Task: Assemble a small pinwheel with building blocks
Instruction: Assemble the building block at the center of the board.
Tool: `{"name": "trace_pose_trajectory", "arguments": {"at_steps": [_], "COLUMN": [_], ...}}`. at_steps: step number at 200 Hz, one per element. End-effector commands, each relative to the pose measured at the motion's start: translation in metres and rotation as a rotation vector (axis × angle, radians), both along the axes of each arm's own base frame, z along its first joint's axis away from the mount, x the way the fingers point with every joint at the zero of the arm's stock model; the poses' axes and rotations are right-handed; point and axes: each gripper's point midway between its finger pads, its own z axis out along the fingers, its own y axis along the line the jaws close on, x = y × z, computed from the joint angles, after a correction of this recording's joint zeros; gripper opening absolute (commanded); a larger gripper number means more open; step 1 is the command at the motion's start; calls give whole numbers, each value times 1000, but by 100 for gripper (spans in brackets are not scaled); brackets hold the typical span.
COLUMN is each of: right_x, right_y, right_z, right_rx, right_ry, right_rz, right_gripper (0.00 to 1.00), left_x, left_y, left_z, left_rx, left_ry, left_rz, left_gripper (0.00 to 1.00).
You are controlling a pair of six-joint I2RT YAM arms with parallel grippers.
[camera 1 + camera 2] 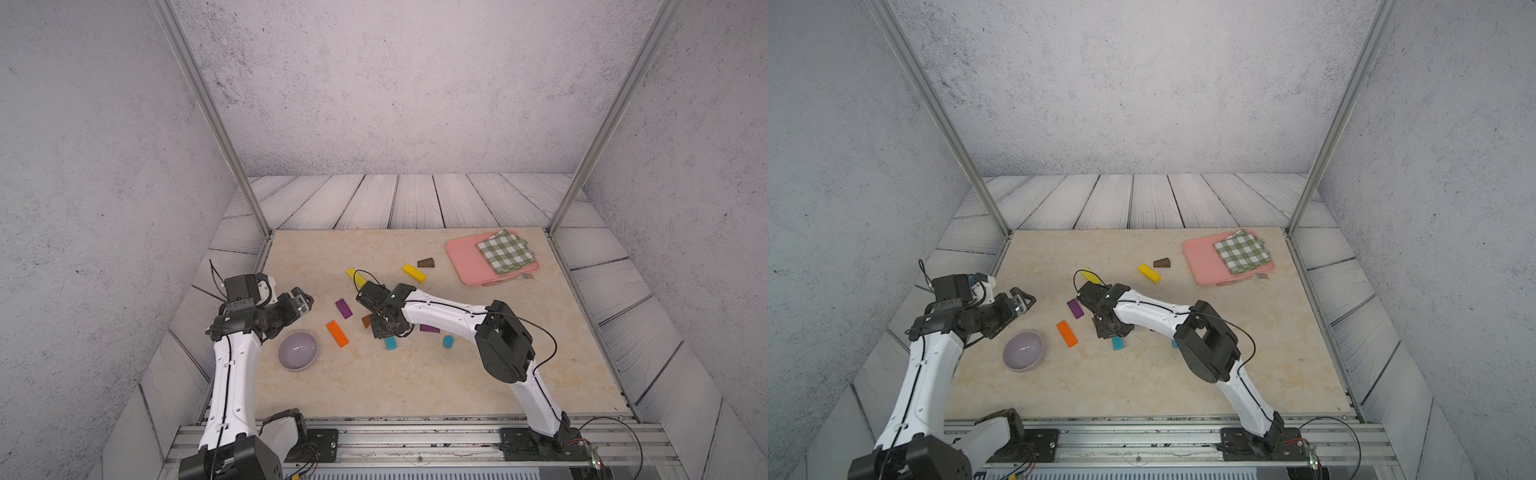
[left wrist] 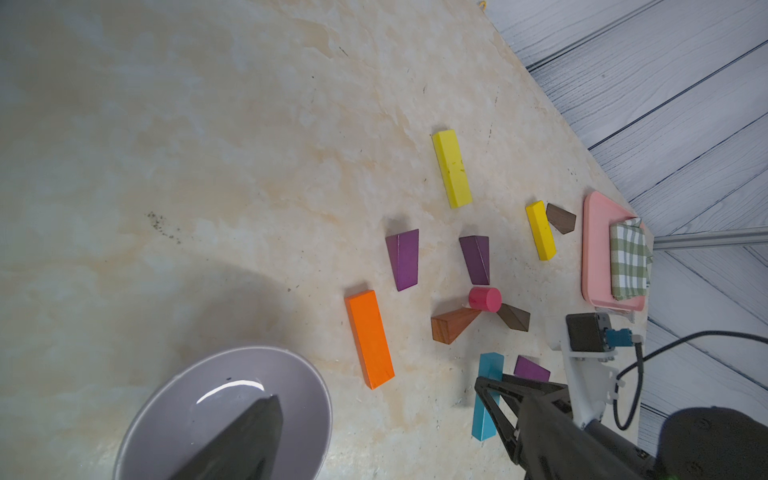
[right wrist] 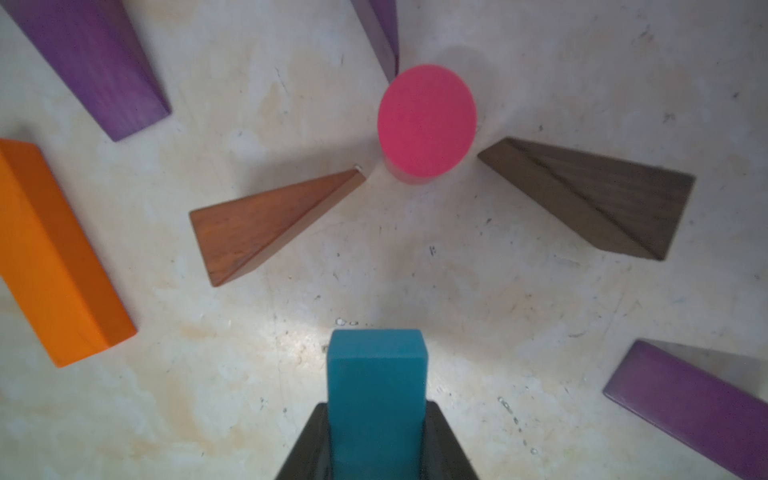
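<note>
Right gripper [image 3: 376,405] has its jaws clamped around the middle of the teal bar [image 3: 376,370], a finger on each long side. The rest of the bar sticks straight out ahead of the jaws and behind them. It's low down by the table [image 3: 415,291], can't tell if it's actually touching.

Straight ahead of the bar's far end, with a gap between, the pink cylinder [image 3: 426,120] stands upright. Two wedges aim their thin ends at it. The light brown wedge [image 3: 266,224] is ahead and to the robot's left of the jaws, and the dark brown wedge [image 3: 594,199] is ahead and to the right. Both tips are just beside the cylinder. A purple wedge [image 3: 384,29] comes at the cylinder from its far side.

Further out left of the jaws the orange bar [image 3: 54,249] lies flat. The blue cylinder [image 1: 448,341] stands off to their right, next to the arm. Both yellow bars [image 2: 452,168] lie well beyond the jaws.

Left gripper [image 1: 303,300] is up off the table with its jaws spread wide and nothing between them. The lilac bowl [image 1: 297,351] is near those jaws but apart from them. The pink tray [image 1: 457,257] with the checked cloth [image 1: 505,251] is well away from both sets of jaws.
</note>
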Motion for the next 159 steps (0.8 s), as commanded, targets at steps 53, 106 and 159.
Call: {"name": "trace_pose_trajectory", "arguments": {"at_steps": [53, 106, 159], "right_x": [15, 24, 22], "right_y": [-10, -11, -10], "right_z": [-34, -41, -39], "right_rx": [-52, -51, -47], "right_ry": [37, 41, 55], "right_rz": [-40, -51, -48], "right_gripper": [21, 23, 24], "left_x": [-2, -2, -2], "left_y": [0, 0, -1], "left_z": [-1, -2, -2], "left_rx": [-3, -6, -7], "left_ry": [-5, -1, -2], "left_rz": [-8, -8, -10], "left_gripper": [96, 96, 96]}}
